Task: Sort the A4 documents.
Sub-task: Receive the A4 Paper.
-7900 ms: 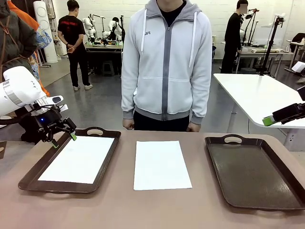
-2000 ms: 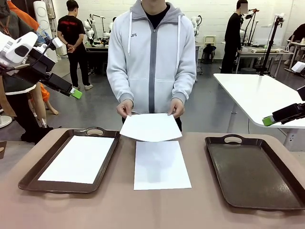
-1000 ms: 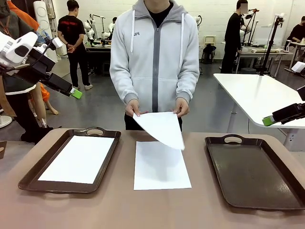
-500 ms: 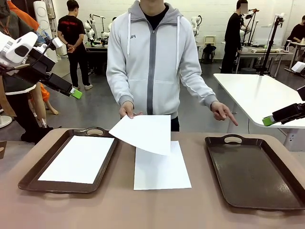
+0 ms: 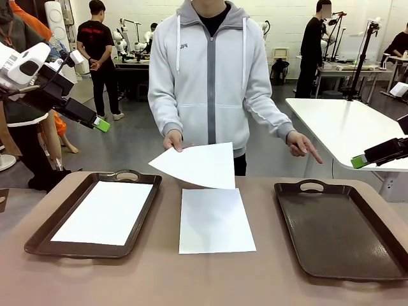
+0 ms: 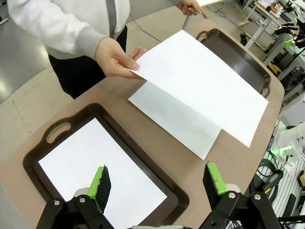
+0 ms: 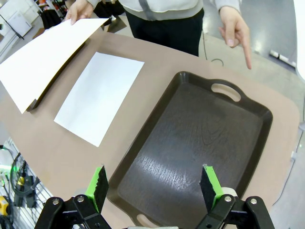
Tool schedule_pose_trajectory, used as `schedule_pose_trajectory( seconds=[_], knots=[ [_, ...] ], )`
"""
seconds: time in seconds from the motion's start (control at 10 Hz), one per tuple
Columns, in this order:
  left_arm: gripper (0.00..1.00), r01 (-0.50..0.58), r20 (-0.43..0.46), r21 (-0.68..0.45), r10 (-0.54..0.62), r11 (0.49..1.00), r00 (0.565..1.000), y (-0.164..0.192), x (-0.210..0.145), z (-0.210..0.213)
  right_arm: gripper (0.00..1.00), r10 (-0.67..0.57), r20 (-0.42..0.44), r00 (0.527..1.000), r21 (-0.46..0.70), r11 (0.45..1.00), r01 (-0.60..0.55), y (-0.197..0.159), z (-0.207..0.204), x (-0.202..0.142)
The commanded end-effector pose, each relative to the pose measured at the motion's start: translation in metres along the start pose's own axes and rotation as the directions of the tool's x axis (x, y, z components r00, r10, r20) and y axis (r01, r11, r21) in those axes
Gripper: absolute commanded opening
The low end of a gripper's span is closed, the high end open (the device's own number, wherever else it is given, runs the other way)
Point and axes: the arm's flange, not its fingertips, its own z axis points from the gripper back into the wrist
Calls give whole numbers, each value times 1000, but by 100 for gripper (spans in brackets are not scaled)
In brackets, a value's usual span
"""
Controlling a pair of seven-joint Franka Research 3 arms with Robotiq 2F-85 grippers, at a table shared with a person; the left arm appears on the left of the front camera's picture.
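Green pads (image 6: 100,183) on the left gripper (image 6: 157,183) stand wide apart and hold nothing, up in the air over the left tray (image 6: 121,140). The right gripper (image 7: 154,185) is wide open and empty too, above the bare right tray (image 7: 190,143). One white sheet (image 5: 105,211) lies in the left tray. A second sheet (image 5: 215,220) lies on the table (image 5: 268,280) between the trays. The person's hand (image 5: 172,139) holds a third sheet (image 5: 197,166) above it. The other hand (image 5: 303,143) points at the right tray

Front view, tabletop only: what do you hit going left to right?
left tray with a white sheet inside → loose sheet lying flat between the trays → right tray, bare.
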Motion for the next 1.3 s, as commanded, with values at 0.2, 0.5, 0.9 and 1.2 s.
schedule_pose_trajectory(
  seconds=[0.2,0.5,0.9,1.2],
  knots=[
    [100,1,0,0,-1,1000,1000,0,0,0,100,-4,7,1000,24,1000,4,-2,-2,-1],
    [100,1,0,0,-1,1000,1000,0,0,0,100,-4,7,1000,24,1000,4,-2,-2,-1],
    [100,1,0,0,-1,1000,1000,0,0,0,100,-74,-26,997,32,997,75,-9,-19,4],
    [100,1,0,0,-1,1000,1000,0,0,0,100,-249,-108,963,103,960,260,-19,-87,18]
  ],
)
